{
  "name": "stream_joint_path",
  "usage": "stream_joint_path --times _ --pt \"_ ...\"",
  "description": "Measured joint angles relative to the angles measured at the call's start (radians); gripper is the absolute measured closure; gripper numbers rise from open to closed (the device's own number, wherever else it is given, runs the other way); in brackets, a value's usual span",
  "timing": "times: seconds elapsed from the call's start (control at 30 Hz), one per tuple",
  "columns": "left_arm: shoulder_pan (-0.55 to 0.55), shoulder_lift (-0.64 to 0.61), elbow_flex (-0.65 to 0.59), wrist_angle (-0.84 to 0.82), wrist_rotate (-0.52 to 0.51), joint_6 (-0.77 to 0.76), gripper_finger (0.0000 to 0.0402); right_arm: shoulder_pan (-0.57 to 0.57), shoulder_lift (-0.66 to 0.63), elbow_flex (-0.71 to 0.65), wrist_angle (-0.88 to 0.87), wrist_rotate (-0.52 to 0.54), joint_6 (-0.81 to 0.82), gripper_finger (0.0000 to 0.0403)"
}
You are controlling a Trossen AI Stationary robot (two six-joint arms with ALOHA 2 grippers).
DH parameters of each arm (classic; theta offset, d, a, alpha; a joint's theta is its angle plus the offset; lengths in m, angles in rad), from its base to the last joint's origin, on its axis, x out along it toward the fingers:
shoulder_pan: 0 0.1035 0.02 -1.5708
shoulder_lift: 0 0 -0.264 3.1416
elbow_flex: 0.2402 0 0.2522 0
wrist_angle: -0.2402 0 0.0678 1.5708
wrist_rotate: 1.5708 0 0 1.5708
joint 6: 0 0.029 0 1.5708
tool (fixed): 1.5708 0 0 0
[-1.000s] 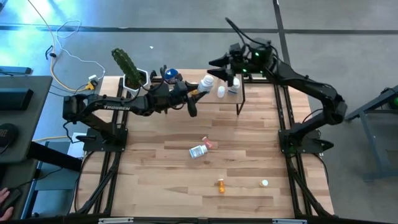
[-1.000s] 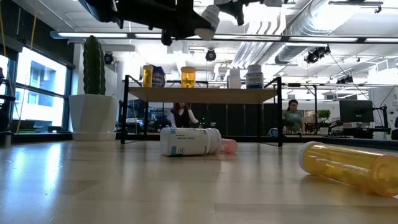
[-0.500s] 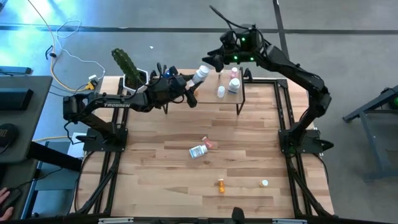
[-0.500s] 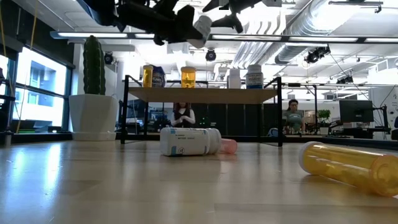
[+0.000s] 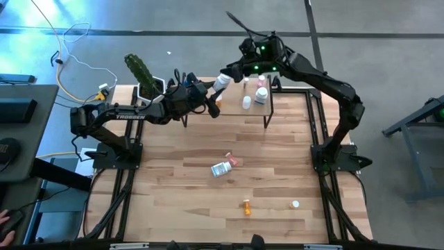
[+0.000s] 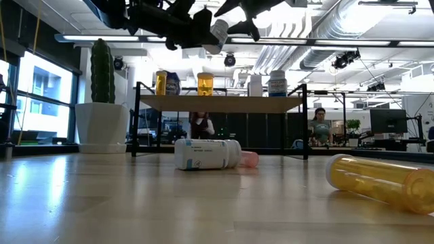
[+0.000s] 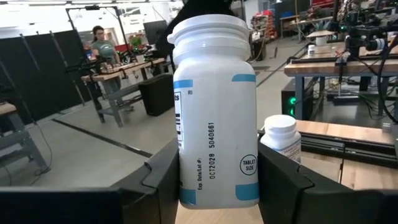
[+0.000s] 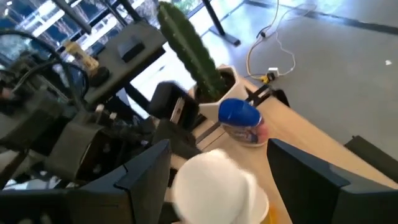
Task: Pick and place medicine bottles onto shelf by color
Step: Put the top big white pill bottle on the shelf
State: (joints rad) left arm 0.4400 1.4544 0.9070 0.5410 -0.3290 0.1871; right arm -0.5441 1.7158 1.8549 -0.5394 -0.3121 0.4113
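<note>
The white bottle (image 5: 221, 82) hangs in the air above the shelf (image 5: 267, 111), over the part of it nearer the cactus. In the left wrist view the bottle (image 7: 214, 112) stands upright between the left gripper's 2 dark fingers (image 7: 280, 180), which press on its sides; it has blue bands and a printed label. The left gripper (image 5: 208, 102) reaches in from the left arm stretched across the table's far edge. The right gripper (image 5: 231, 71) is at the bottle's cap end, and in the right wrist view its 2 fingers (image 8: 308, 180) are spread, with the white cap (image 8: 217, 186) between them; I cannot tell whether they touch it.

On the shelf, in the low view, stand an amber bottle (image 6: 161, 83), a blue bottle (image 6: 173, 83), an orange bottle (image 6: 205, 84) and 2 white bottles (image 6: 277, 83). Beyond the shelf's end stands the cactus (image 5: 141, 73) in a white pot.

On the table (image 5: 180, 201), near the middle, a white labelled bottle (image 5: 221, 169) lies on its side with a pink bottle (image 5: 235, 161) just beside it. Nearer the front edge lie an orange vial (image 5: 247, 206) and, well apart from it, a small white bottle (image 5: 295, 205).

A person (image 6: 319, 125) shows in the room behind.
</note>
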Motion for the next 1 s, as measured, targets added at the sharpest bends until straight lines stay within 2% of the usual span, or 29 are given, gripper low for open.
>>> stream_joint_path --times 0.4,0.73,1.0 --pt "0.0 0.001 0.0 -0.003 0.0 0.0 0.025 0.041 -0.001 0.0 -0.068 0.076 -0.032 0.0146" --pt "0.0 0.001 0.0 -0.002 0.0 -0.001 0.025 0.06 0.004 0.0 -0.073 0.075 -0.022 0.0149" --pt "-0.001 0.001 0.0 -0.003 0.0 -0.002 0.025 0.062 0.004 0.0 -0.08 0.078 -0.009 0.0214"
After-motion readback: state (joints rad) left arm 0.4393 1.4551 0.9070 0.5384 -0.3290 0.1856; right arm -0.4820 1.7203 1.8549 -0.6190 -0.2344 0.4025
